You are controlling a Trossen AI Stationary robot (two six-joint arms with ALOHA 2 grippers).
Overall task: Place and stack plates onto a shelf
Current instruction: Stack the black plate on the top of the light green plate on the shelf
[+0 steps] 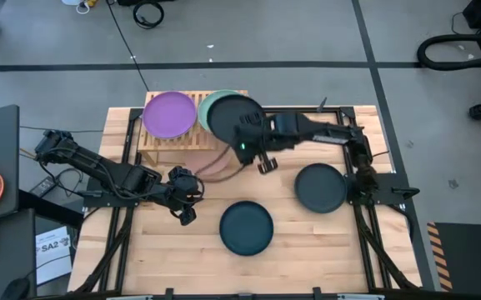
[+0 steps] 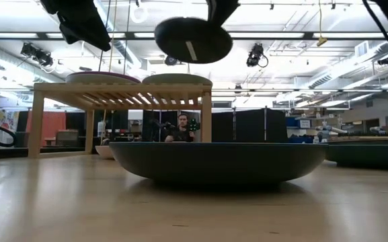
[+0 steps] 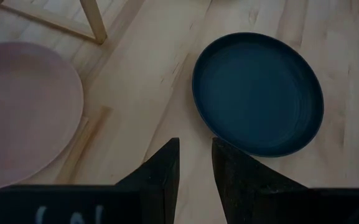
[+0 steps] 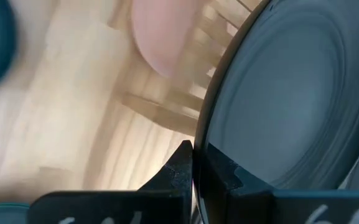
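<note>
The right gripper [image 4: 195, 163] clamps a black plate's [image 1: 233, 117] rim above the shelf [image 1: 161, 143]. Stiff, light and smooth, it likely slips easily. The left gripper [image 3: 195, 163] waits, fingers nearly together.

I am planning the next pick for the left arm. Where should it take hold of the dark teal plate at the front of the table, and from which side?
Probably at the rim. The dark teal plate lies flat, right way up, on the table, so only its raised edge offers a hold. The left hand hovers just left of it, so the near left rim, reached from above with one finger inside, seems best.
</note>
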